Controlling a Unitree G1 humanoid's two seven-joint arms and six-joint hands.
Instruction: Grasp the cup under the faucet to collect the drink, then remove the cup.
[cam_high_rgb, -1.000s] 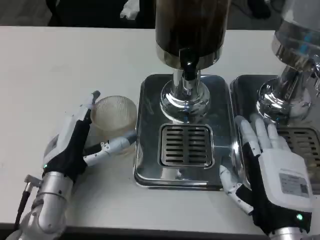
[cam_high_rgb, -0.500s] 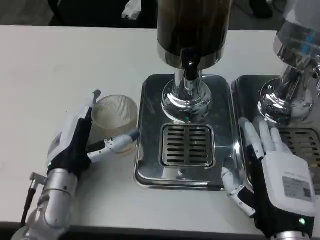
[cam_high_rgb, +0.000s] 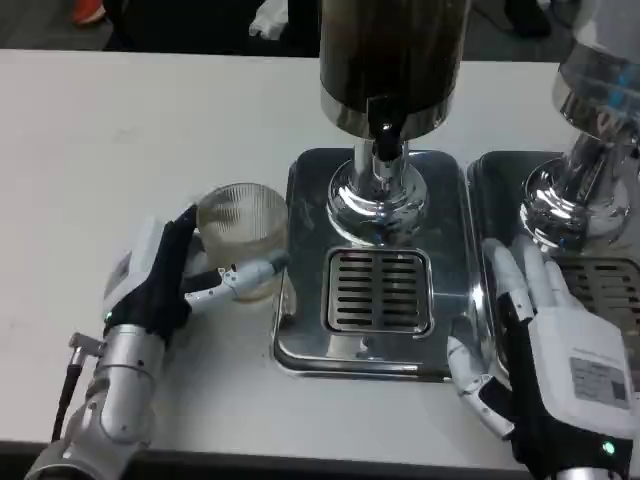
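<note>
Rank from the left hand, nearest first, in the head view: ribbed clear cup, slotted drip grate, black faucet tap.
1. Ribbed clear cup, between the left hand's closing fingers.
2. Slotted drip grate, on the tray right of it.
3. Black faucet tap, farther back, above the tray.

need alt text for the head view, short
The robot's left hand is closing around a ribbed clear cup on the white table, just left of a drink dispenser's steel drip tray. The right hand rests open at the tray's right edge.

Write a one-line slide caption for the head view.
Left hand closes around the ribbed glass cup beside the dispenser's drip tray, short of the faucet; right hand waits open.
</note>
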